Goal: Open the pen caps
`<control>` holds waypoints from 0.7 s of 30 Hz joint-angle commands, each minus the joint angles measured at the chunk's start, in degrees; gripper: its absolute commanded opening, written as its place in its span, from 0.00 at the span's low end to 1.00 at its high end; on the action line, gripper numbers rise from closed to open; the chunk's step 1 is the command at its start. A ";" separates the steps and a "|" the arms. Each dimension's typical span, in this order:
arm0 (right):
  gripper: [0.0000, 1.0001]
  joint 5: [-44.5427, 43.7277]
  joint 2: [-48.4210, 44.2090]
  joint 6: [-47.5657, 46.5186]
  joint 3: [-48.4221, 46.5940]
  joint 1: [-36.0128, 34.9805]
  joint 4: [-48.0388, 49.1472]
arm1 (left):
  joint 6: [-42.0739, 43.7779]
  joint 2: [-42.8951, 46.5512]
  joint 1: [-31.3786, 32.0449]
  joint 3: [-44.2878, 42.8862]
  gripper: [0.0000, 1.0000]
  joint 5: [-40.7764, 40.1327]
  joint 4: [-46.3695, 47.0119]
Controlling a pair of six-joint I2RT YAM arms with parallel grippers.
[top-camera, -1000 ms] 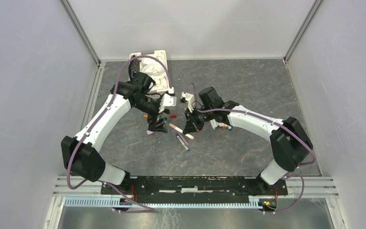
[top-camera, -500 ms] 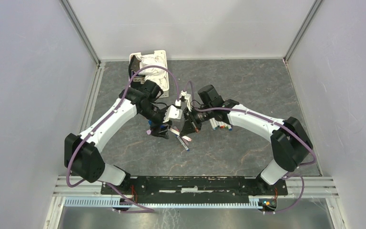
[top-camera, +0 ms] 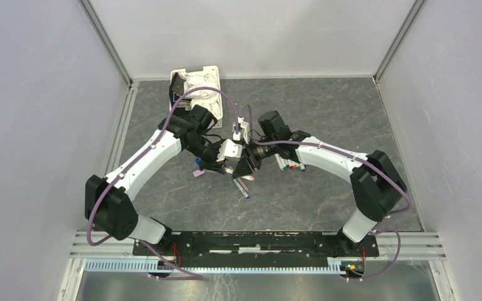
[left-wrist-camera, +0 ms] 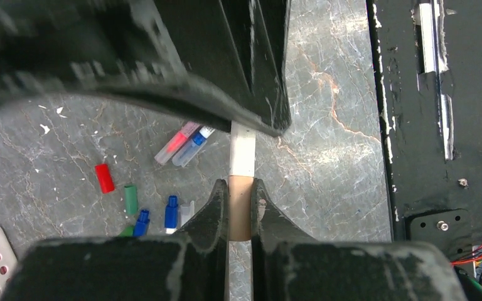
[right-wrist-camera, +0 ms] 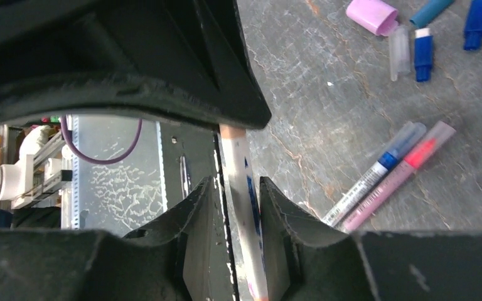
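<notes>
Left wrist view: short orange-brown cap point(left-wrist-camera: 240, 216) on white pen point(left-wrist-camera: 243, 147), squeezed in left gripper point(left-wrist-camera: 240, 189); right gripper point(right-wrist-camera: 237, 188) loose around pen.

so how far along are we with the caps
Done: loose caps lie on the table, among them a red cap, a green cap and a blue cap. In hand: the left gripper is shut on one pen's tan cap, not yet pulled off; its white barrel sits loosely inside the right gripper. Left: a bunch of pens, seemingly still capped.

Pen point(left-wrist-camera: 243, 147) end behind blurred right jaws
</notes>
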State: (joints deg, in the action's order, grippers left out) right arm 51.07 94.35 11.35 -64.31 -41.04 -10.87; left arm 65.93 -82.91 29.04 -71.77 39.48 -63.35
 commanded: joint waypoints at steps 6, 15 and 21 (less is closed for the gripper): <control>0.12 4.01 6.77 3.47 -5.16 -1.76 5.24 | 3.16 -0.40 0.59 -2.33 0.02 0.67 -0.64; 0.00 0.11 -0.85 0.57 8.03 2.66 4.20 | 8.42 -0.21 -6.47 -1.69 0.02 -5.54 -0.91; 0.00 -3.04 -3.09 -3.41 11.06 4.21 -0.41 | 11.08 -4.24 -13.82 -5.91 0.02 -6.79 -0.61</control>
State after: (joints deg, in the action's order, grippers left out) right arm 51.03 92.88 11.22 -54.22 -37.71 -6.81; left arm 73.06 -85.19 17.89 -74.26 35.51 -63.55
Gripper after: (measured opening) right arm 0.144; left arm 0.123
